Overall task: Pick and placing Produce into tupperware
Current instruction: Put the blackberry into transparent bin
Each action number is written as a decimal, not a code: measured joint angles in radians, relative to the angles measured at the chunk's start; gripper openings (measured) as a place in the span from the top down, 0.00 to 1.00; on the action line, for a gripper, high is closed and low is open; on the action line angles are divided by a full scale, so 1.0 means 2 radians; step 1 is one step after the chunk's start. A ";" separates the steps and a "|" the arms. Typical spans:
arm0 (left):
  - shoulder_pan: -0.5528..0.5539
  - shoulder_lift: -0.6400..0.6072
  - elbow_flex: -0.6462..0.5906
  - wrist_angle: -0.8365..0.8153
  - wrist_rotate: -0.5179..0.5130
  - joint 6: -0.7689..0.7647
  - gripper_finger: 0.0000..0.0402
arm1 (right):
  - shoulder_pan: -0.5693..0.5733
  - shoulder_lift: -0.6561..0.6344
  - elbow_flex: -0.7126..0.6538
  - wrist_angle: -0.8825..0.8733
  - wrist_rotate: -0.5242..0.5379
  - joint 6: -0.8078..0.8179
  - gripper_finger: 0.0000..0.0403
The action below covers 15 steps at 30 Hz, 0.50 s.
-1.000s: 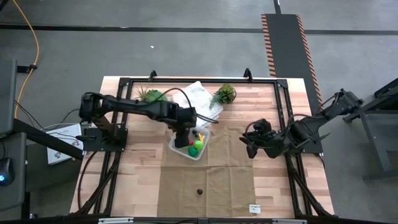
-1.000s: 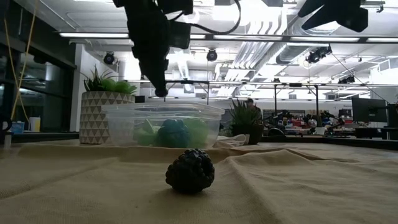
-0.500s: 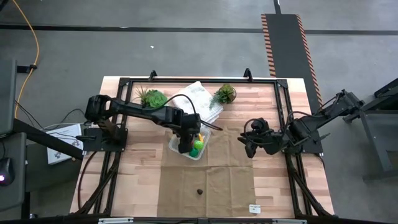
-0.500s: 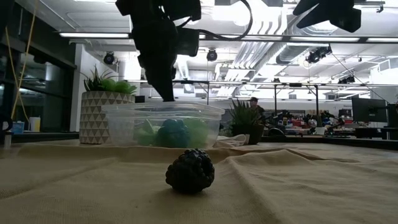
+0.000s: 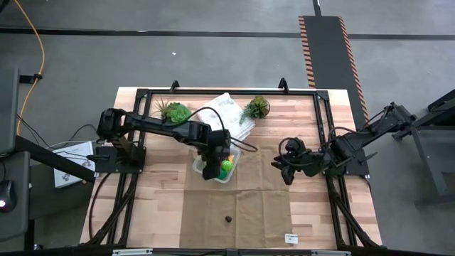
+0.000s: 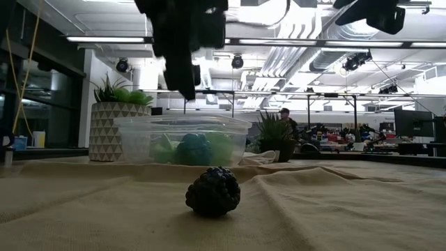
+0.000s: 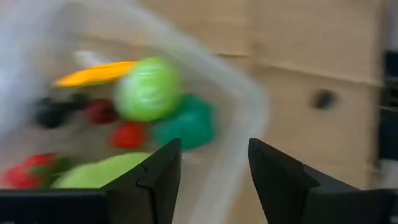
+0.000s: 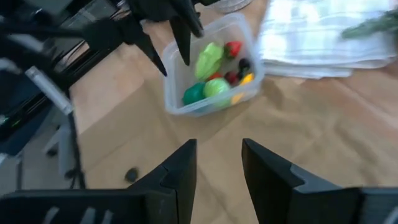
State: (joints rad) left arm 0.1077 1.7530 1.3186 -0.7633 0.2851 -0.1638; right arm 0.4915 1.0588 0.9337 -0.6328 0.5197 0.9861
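The clear tupperware [image 5: 232, 175] sits on the tan cloth near the table's middle, holding several toy produce pieces [image 7: 149, 90]: green, red, yellow-orange and dark ones. One dark brown, bumpy piece [image 5: 228, 219] lies alone on the cloth toward the near edge, large in the low view [image 6: 212, 190]. My left gripper [image 5: 211, 171] hangs open above the tupperware's near-left part, touching nothing; its fingers [image 6: 186, 87] are above the rim. My right gripper [image 5: 282, 171] is open over the cloth's right edge, facing the tupperware [image 8: 211, 68].
A white folded towel [image 5: 229, 114] lies just beyond the tupperware, with two potted plants [image 5: 174, 111] [image 5: 257, 107] at the far edge. The tan cloth [image 5: 249, 206] covers the near middle. A small white tag [image 5: 291, 238] lies near the near-right corner. A black frame borders the table.
My left gripper has moved a little toward the near edge over the tupperware, dipped, then risen somewhat above its rim. My right gripper has drifted slightly toward the table's left. The produce has not moved.
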 joint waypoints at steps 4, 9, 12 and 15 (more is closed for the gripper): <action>-0.032 0.000 0.022 -0.010 0.062 0.000 0.62 | 0.000 0.000 0.000 0.012 -0.034 -0.022 0.71; -0.088 0.000 0.044 -0.012 0.074 0.001 0.70 | 0.013 0.000 0.000 0.040 -0.048 -0.049 0.71; -0.120 0.000 0.057 -0.006 0.052 -0.004 0.72 | 0.021 0.000 0.000 0.065 -0.057 -0.068 0.71; -0.151 0.000 0.065 0.018 0.003 -0.011 0.73 | 0.026 0.000 0.000 0.070 -0.057 -0.070 0.71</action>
State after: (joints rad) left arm -0.1945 1.7523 1.4488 -0.7271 0.2919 -0.1868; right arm 0.5434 1.0588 0.9337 -0.4934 0.4058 0.8452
